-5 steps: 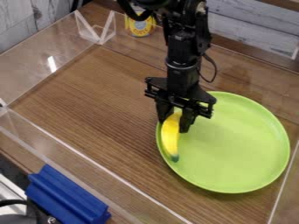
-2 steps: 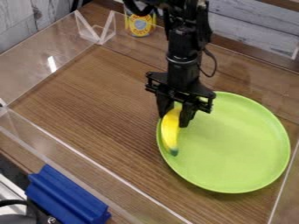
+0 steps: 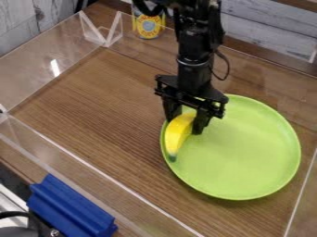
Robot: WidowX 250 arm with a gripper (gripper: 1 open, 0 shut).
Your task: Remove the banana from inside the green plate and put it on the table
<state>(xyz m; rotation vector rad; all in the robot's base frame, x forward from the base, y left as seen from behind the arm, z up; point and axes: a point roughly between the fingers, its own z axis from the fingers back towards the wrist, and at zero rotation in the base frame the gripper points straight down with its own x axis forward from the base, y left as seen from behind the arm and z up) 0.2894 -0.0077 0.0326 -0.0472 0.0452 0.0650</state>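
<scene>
- We judge the task to be at an early stage: the arm is at the banana (image 3: 180, 133), but the fruit has not been moved out to the table.
- The banana is at the left side of the green plate (image 3: 254, 154) as we look at it, close to the rim, with its dark green tip pointing towards us.
- What is left, as we see it, is to secure the banana, lift it over the rim, set it on the table (image 3: 99, 106) and let go.
- We see the gripper (image 3: 188, 118) reaching down over the plate's far left edge, its fingers around or against the banana's upper end.
- The fingertips are dark and partly hidden, so we cannot tell how far apart they stand, or whether they clasp the banana or only touch it.
- The wooden surface to the left of the plate looks to us like the nearest place to put the banana down.
- We would check for a firm hold before lifting, since the plate could be dragged along.
</scene>
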